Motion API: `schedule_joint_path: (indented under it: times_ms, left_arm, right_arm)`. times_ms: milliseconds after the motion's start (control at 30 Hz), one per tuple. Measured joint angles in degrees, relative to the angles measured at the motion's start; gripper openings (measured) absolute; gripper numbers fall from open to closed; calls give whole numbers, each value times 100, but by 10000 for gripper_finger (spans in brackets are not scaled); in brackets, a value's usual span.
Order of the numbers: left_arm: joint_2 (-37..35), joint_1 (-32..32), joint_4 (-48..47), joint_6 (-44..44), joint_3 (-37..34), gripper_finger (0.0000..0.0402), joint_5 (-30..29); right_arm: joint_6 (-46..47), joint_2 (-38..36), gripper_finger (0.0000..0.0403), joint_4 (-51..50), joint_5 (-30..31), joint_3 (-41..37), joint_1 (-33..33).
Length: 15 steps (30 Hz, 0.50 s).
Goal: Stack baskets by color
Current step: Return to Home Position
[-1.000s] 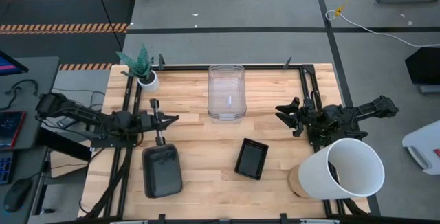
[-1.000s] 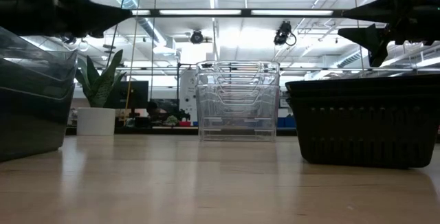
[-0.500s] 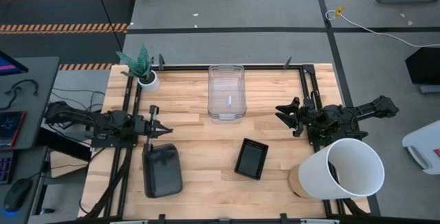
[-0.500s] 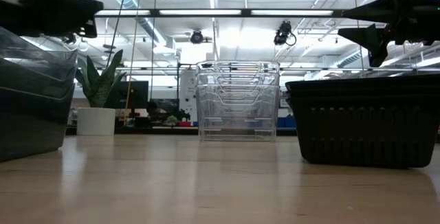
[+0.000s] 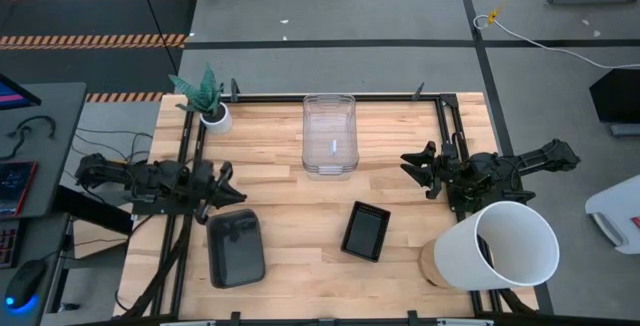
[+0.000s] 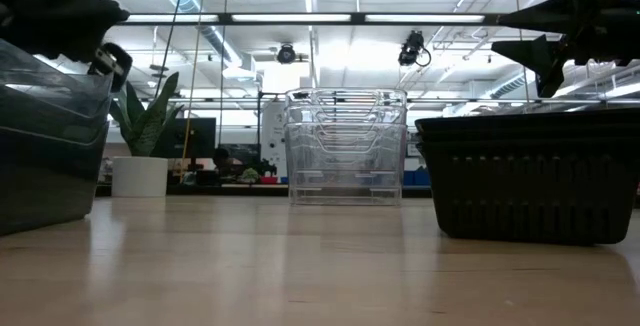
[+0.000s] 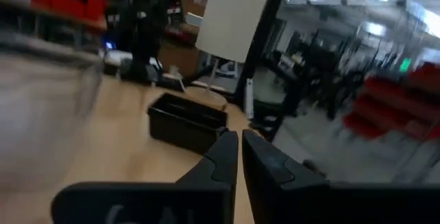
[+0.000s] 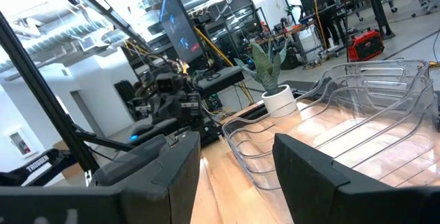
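From above, the pale wooden table (image 5: 290,191) carries a stack of clear plastic bins (image 5: 330,136) at its back middle, nested smoky grey translucent bins (image 5: 236,249) front-left and a black mesh basket (image 5: 366,231) front-centre. The left gripper (image 5: 224,184) hangs just behind the grey bins; the right gripper (image 5: 412,169) waits near a large white bucket (image 5: 505,246). At table height, long ceiling lamps (image 6: 310,18) light the room beyond. Left wrist: fingers together, empty. Right wrist: fingers apart
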Motion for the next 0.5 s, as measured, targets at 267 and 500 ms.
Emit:
schedule_joint_path:
  times_ms: [267, 500]
  left_arm:
    - [-2, 0, 30, -811, -1, 22, -3]
    - [0, 0, 33, -828, -2, 22, -5]
  right_arm:
    - [0, 0, 188, 0, -2, 0, 2]
    - [0, 0, 188, 0, 0, 0, 2]
